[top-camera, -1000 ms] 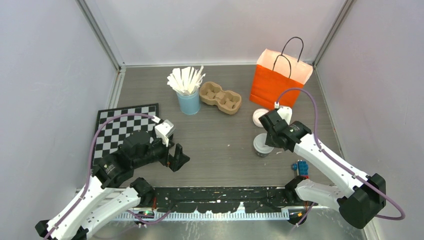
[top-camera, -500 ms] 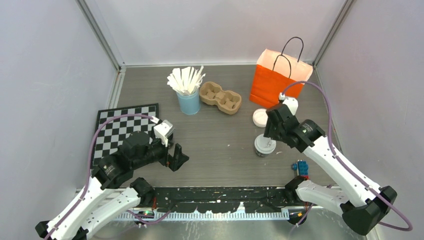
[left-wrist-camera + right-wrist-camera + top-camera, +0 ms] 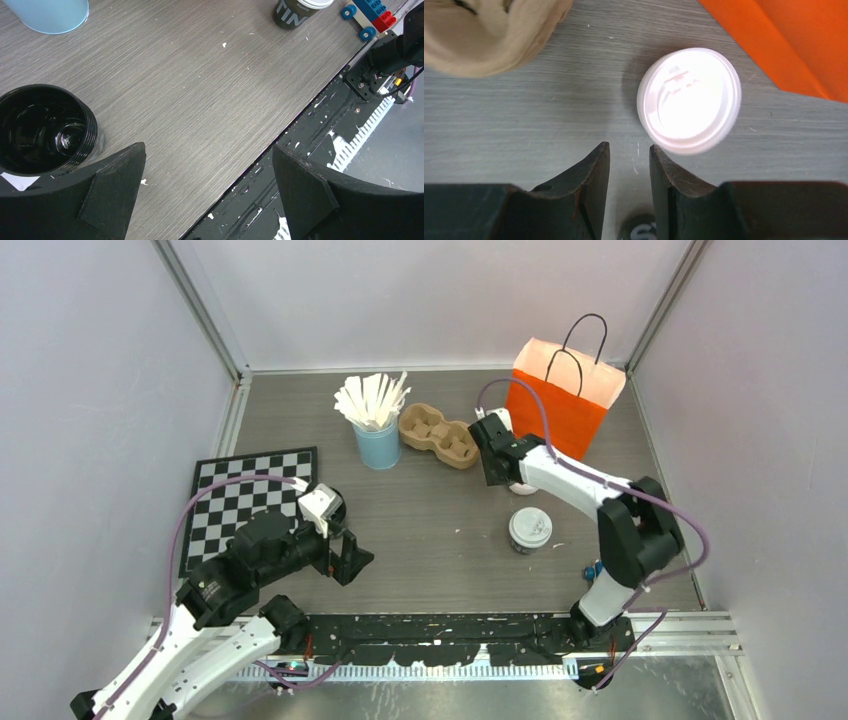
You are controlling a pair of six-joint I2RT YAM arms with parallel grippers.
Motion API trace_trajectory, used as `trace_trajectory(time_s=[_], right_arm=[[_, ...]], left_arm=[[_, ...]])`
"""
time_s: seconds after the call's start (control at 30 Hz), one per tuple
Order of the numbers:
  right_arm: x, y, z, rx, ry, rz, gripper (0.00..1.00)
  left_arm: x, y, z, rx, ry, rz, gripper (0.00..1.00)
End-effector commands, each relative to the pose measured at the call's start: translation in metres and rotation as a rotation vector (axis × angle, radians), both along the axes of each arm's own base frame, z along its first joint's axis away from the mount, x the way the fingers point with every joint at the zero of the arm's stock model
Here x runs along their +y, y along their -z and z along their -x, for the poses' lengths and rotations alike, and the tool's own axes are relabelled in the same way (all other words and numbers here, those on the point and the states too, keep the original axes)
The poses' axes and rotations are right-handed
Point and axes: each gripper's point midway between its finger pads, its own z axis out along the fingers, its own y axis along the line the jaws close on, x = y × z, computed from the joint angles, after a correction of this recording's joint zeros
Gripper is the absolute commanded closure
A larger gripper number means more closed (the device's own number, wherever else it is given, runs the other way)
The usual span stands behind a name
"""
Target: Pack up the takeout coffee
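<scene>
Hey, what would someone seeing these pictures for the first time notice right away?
The bright orange bag at the table's far right stands out first. Just in front of it, the right gripper hovers close by a loose white lid, jaws narrowly apart and empty; a coffee cup stands nearer the arms.
</scene>
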Motion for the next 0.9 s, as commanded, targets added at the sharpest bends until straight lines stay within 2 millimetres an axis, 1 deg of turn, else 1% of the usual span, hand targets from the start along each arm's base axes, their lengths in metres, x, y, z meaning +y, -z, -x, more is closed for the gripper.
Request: trace_trajectory(time_s=[0.0,0.1,0.17,0.23,0.4,0.53,0.63,0.77,0.87], right_arm=[[-0.002,0.005,-0.038,-0.026,-0.032,-0.006,0.6],[-0.005,0.018,-0.047,-0.008,-0.041,0.021,0.6],[-0.009,0.023,-0.05,0.001,-0.045,0.045,0.61],[-0.012,0.025,-0.053,0.0,-0.051,0.064,0.63],[-0.015,0.03,-0.051,0.002,-0.082,0.057,0.76],[-0.011,0.032,-0.052,0.018,-0.092,0.016,0.84],[-0.012,0.036,-0.052,0.036,-0.085,0.017,0.85],[-0.014,0.04,-0.053,0.05,-0.075,0.025,0.82],[-0.016,0.038,-0.054,0.046,-0.067,0.027,0.88]], left_arm=[[-0.003,-0.007,0.001,-0.02,0.01,0.037,0.0],[-0.003,-0.008,0.001,-0.025,0.011,0.043,0.0],[-0.004,-0.008,0.001,-0.023,0.014,0.043,0.0],[-0.004,-0.008,0.001,-0.023,0.015,0.042,0.0],[-0.003,-0.007,0.001,-0.021,0.008,0.037,0.0],[-0.001,-0.007,0.0,-0.027,-0.003,0.036,0.0],[0.0,-0.007,-0.001,-0.026,-0.009,0.035,0.0],[0.001,-0.007,-0.001,-0.028,-0.015,0.035,0.0],[0.001,-0.007,-0.001,-0.026,-0.015,0.034,0.0]])
